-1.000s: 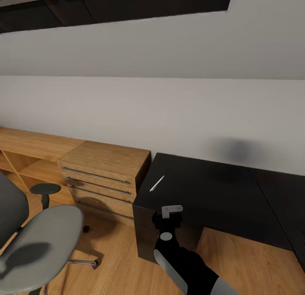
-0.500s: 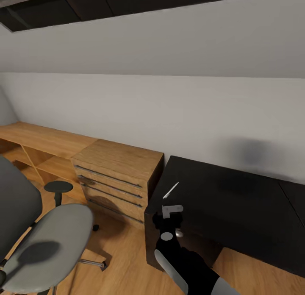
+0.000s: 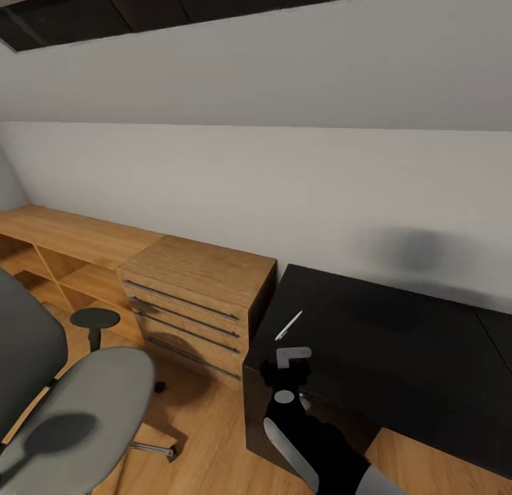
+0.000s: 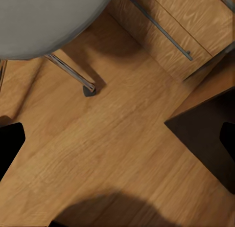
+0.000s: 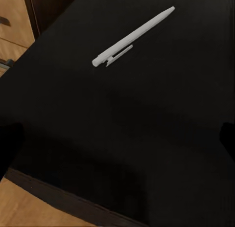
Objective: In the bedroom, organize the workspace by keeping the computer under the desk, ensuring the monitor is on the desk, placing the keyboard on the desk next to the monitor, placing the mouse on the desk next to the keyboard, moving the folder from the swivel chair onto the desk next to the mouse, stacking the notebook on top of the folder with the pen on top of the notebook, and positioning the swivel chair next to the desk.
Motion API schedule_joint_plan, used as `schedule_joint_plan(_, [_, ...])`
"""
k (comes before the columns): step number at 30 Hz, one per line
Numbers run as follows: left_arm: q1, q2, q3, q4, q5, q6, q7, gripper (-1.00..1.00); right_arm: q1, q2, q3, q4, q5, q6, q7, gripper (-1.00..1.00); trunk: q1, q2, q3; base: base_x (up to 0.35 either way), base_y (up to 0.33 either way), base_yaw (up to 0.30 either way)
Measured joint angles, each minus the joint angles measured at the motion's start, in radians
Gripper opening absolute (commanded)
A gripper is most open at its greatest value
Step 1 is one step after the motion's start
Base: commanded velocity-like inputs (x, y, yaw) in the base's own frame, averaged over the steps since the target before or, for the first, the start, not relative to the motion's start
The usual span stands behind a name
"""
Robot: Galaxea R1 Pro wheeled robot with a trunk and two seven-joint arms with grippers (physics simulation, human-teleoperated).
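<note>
Since half a second ago my head view has slid only a touch: the counter (image 3: 398, 338) and the swivel chair (image 3: 71, 402) sit almost where they were, after the bigger swing in the half second before that.

My right jaws (image 5: 117, 134) hang over the glossy black top, and I see only a dark tip at each edge of the right wrist view, set wide apart with nothing between them. In the head view my right arm (image 3: 291, 410) reaches up from 6 o'clock, its wrist over the counter's near left corner. The white pen (image 5: 132, 37) lies flat on the counter just beyond the jaws, slanted; in the head view it is at about 12 o'clock from my wrist, near the counter's left edge.

My left jaws (image 4: 117, 134) point down at the wood floor (image 4: 107, 148), dark tips far apart at the frame edges, holding nothing. There I see the grey seat, a chrome leg with its castor (image 4: 89, 90), and a corner of the counter.

The chair stands at 8 o'clock in the head view, apart from the counter. Against the counter's left end is a light-wood drawer cabinet (image 3: 199, 303), with a low wooden shelf unit (image 3: 64, 246) beyond it at 9 o'clock along the white wall (image 3: 284, 189).
</note>
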Motion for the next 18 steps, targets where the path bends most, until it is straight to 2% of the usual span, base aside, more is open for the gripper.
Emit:
schedule_joint_plan(6, [0.0, -0.003, -0.001, -0.001, -0.034, -0.002, 0.004, 1.0, 0.004, -0.007, 0.031, -0.033, 0.022, -0.003, -0.034, 1.0, 0.0, 0.0, 0.0, 0.0, 0.0, 0.0])
schedule_joint_plan(9, [0.0, -0.004, -0.001, -0.001, -0.048, -0.002, 0.005, 1.0, 0.004, -0.008, 0.032, -0.034, 0.023, -0.007, -0.05, 1.0, 0.0, 0.0, 0.0, 0.0, 0.0, 0.0])
schedule_joint_plan(13, [0.0, -0.003, 0.0, 0.0, -0.051, -0.002, 0.005, 1.0, 0.004, -0.009, 0.033, -0.035, 0.023, -0.021, -0.053, 1.0, 0.0, 0.0, 0.0, 0.024, 0.0, 0.0])
schedule_joint_plan(18, [0.0, -0.004, 0.0, 0.0, -0.051, -0.002, 0.005, 1.0, 0.004, -0.009, 0.033, -0.034, 0.023, -0.037, -0.05, 1.0, 0.0, 0.0, 0.0, 0.247, 0.0, 0.0])
